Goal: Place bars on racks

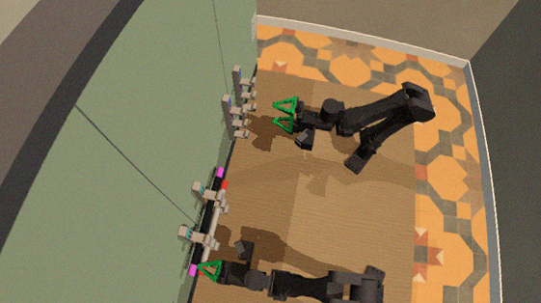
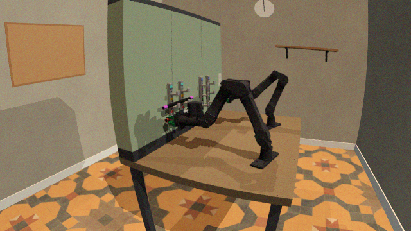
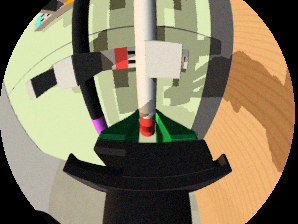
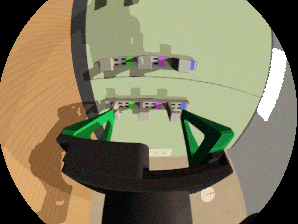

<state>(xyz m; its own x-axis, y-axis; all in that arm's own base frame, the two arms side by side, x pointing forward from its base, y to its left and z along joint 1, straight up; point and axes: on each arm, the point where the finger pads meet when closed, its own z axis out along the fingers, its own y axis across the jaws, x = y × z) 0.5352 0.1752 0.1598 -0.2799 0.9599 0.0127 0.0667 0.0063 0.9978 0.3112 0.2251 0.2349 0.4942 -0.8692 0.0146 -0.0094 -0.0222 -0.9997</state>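
Observation:
The left rack [image 1: 198, 187] [image 2: 169, 93] has cyan, orange and red label pairs from top to bottom. The right rack [image 1: 227, 107] [image 2: 200, 86] [image 4: 144, 62] has blue, magenta and green ones and holds no bar. A black bar [image 1: 206, 221] [image 2: 176, 102] [image 3: 80, 25] with magenta ends lies on the left rack's middle, orange pair. My left gripper [image 1: 201, 268] [image 3: 147, 112] is shut on the near red end of a white bar [image 1: 215, 220] [image 3: 146, 90], which runs along the left rack's red pair; whether it rests there I cannot tell. My right gripper [image 1: 273, 113] [image 4: 147, 113] is open and empty before the right rack.
A green wall panel [image 1: 159, 90] [image 2: 144, 48] stands behind both racks along the back of the table top [image 1: 334, 200] [image 2: 209, 167]. The black bar's magenta end is close above and behind my left fingers. The two arms are well apart.

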